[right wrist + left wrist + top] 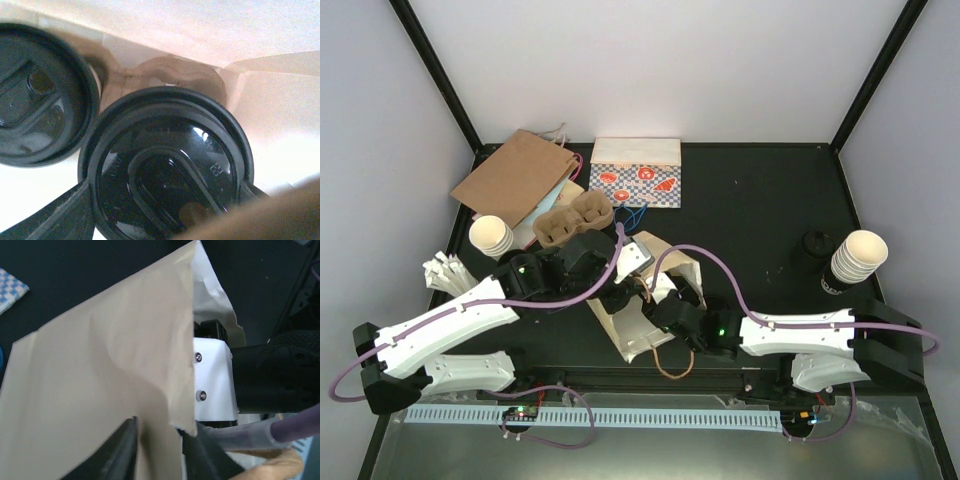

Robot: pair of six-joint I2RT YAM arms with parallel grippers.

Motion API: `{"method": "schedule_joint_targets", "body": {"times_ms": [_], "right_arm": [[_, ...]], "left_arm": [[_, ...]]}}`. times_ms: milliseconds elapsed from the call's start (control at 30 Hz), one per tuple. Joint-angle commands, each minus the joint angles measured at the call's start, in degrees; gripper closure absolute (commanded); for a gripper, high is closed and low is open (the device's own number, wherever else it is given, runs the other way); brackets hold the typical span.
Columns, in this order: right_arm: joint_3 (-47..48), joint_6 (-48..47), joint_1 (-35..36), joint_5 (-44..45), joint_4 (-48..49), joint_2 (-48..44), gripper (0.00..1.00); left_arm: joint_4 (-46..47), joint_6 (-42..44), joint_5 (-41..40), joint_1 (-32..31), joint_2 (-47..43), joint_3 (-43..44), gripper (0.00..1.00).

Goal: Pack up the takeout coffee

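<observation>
- The takeout coffee [170, 165] is seen from above in the right wrist view, black lid up, inside a cream paper bag [632, 335].
- The right gripper [167, 197] is clamped on the takeout coffee. One finger [60, 217] is pressed to the lid's left edge, and the other is set against its right edge.
- A second lidded cup [40, 120] is placed just beside the held one, also inside the bag. The two lids are almost touching.
- In the top view the bag is laid on the black table [760, 200], between the two arms at the table's middle. A brown handle loop is seen at its near end.
- The left gripper [157, 440] is placed at the bag's edge, jaws a little apart. The bag's cream wall is seen in the gap between them.
- In the left wrist view, the right arm's white and black housing is seen just past the bag's torn-looking edge.
- A brown paper bag [515, 175] is laid flat at the far left, with a red-and-blue patterned box [635, 172] beside it.
- A cardboard cup carrier [575, 218] is set just in front of those two.
- One stack of lidless cups [492, 237] is placed at the left, another stack [860, 255] at the far right.
</observation>
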Motion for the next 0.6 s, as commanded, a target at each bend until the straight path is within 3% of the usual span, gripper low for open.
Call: {"method": "schedule_joint_targets", "body": {"times_ms": [0, 133, 200, 400, 567], "right_arm": [[0.0, 0.0, -0.7, -0.2, 3.4, 0.9, 0.64], [0.3, -0.3, -0.6, 0.0, 3.9, 1.5, 0.64], [0.3, -0.7, -0.6, -0.2, 4.3, 1.6, 0.64], [0.4, -1.1, -0.7, 0.5, 4.6, 2.0, 0.64], [0.2, -1.5, -0.7, 0.9, 4.7, 1.9, 0.64]], "left_arm": [[2.3, -1.2, 5.2, -0.8, -1.4, 2.7, 0.68], [3.9, -2.3, 5.6, -0.7, -3.9, 3.2, 0.37], [4.4, -3.1, 5.9, -0.6, -5.0, 3.9, 0.29], [4.2, -6.2, 6.4, 2.0, -6.7, 6.7, 0.17], [2.8, -8.6, 8.0, 6.4, -6.8, 9.1, 0.13]]}}
